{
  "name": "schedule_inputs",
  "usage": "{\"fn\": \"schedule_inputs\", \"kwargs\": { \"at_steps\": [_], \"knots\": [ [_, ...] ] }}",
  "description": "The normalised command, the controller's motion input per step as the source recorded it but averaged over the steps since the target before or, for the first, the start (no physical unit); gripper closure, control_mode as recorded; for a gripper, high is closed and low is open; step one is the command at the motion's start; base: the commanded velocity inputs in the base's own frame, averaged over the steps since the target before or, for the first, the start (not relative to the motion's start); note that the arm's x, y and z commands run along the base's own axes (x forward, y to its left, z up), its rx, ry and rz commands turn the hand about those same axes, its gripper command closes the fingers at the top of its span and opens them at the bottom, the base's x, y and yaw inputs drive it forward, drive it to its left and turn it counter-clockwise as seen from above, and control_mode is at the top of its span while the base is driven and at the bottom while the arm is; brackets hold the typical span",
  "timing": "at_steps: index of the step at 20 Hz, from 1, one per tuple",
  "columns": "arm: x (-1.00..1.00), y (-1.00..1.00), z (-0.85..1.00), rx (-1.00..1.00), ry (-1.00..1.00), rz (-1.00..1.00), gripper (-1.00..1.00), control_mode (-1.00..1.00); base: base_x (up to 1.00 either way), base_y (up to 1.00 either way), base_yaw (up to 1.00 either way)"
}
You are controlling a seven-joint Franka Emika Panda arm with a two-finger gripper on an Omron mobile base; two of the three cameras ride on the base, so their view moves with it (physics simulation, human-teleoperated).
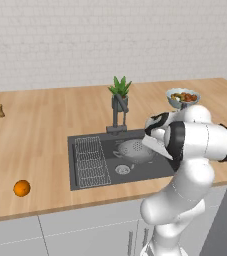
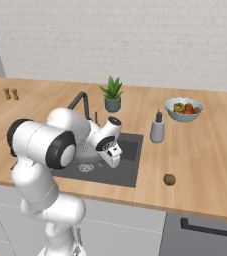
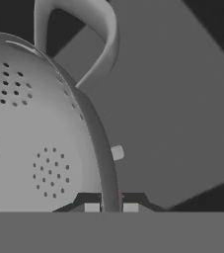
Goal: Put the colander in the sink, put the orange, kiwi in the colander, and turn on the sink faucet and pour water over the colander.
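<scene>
Claw is clamped on the rim of the colander, w/ a fingertip either side of the rim; colander sits inside the sink. Orange lies on the worktop left of sink, kiwi on worktop to its right.

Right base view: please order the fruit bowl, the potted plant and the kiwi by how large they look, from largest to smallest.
1. fruit bowl and potted plant: they look about alike, the bowl wider, the plant taller, so I do not rank them.
2. kiwi: clearly smallest, though it lies nearer the camera.
</scene>
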Motion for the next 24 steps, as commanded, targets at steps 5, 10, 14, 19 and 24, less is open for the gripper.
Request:
{"fn": "schedule_inputs", "kwargs": {
  "at_steps": [5, 10, 14, 19, 24],
  "knots": [
    [0.24, 0.03, -0.37, 0.00, -0.04, 0.03, 1.00, -1.00, 0.00, 0.00, 0.00],
    [0.21, 0.03, -0.29, 0.00, -0.09, 0.07, 1.00, -1.00, 0.00, 0.00, 0.00],
    [0.26, 0.07, -0.30, 0.00, -0.06, 0.07, 1.00, -1.00, 0.00, 0.00, 0.00],
    [0.12, 0.07, -0.36, 0.00, -0.02, 0.05, 1.00, -1.00, 0.00, 0.00, 0.00],
    [0.21, 0.08, -0.33, 0.00, 0.00, 0.02, 1.00, -1.00, 0.00, 0.00, 0.00]
  ]
}}
